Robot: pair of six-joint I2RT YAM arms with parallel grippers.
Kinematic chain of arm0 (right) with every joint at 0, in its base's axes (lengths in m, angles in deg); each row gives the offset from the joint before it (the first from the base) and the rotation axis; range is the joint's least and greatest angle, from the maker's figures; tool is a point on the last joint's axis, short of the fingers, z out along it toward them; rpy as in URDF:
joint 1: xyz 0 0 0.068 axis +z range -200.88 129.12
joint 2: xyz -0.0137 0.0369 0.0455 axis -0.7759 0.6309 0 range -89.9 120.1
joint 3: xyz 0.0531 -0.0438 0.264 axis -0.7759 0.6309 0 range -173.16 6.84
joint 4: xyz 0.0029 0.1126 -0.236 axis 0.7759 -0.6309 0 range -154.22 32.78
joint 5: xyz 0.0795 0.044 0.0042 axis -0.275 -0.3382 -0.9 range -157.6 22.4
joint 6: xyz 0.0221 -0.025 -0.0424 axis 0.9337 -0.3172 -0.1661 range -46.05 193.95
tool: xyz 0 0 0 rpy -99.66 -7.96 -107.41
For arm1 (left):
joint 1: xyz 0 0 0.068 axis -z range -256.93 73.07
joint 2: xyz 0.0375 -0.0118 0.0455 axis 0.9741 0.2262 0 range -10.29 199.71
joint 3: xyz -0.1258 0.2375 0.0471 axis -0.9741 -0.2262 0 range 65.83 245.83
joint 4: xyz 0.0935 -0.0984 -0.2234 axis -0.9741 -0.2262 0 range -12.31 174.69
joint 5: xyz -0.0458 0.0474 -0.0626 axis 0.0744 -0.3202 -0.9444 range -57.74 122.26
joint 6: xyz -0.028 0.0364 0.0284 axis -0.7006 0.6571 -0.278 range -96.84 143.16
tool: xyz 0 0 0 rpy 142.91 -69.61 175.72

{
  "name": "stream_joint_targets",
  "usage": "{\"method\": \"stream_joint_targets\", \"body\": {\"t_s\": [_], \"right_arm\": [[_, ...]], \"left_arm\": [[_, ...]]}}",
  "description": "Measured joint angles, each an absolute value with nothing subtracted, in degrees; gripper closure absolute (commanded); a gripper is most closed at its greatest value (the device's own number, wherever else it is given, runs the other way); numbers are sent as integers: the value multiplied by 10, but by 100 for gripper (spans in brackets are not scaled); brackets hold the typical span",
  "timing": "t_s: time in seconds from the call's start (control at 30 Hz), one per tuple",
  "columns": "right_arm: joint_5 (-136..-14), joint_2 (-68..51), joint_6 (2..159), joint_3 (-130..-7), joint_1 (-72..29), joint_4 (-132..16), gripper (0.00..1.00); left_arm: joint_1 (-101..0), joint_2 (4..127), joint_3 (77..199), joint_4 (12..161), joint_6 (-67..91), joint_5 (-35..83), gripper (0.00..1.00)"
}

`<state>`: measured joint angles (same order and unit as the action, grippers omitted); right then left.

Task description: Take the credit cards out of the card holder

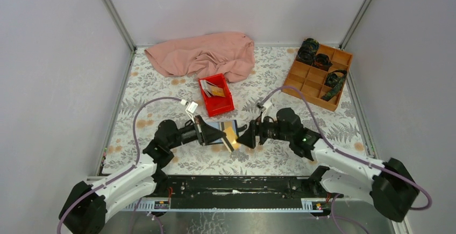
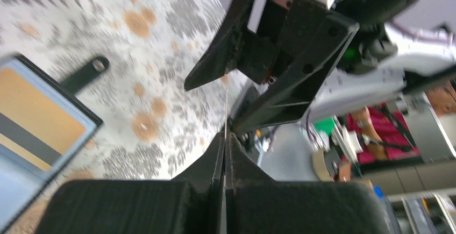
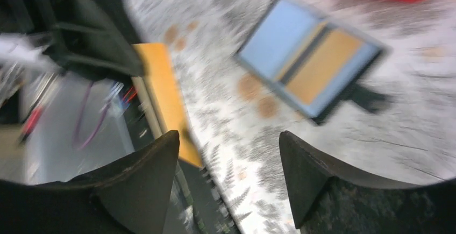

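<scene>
High above the table (image 1: 161, 91) beside the card holder (image 1: 218, 126), your left fingers (image 2: 204, 175) pinch the orange card (image 3: 161, 91) edge-on while your right fingers (image 3: 145, 175) stand spread, likely a hand-off.

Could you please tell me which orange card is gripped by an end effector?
The orange card held up off the table, pinched in the left end effector. Another orange card lies tucked in the open card holder.
</scene>
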<state>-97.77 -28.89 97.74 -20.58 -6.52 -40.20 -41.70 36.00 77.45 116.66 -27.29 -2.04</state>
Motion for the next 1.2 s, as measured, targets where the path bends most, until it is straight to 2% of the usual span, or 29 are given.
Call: {"method": "stream_joint_targets", "body": {"t_s": [0.07,0.2,0.33,0.5,0.73,1.2], "right_arm": [[-876,-325,979,-205,-65,-431,31],[-676,-373,997,-192,-68,-489,32],[-602,-396,1017,-152,-68,-518,32],[-565,-398,1035,-131,-68,-541,32],[-552,-379,1038,-131,-68,-537,33],[-534,-352,1017,-125,-70,-504,36]], "left_arm": [[-417,349,798,1133,-264,27,100],[-417,368,878,1063,-242,157,100],[-417,430,963,1021,-220,285,100],[-417,529,1046,981,-201,414,100],[-417,638,1113,978,-183,536,100],[-417,794,1138,1049,-145,642,100]]}}
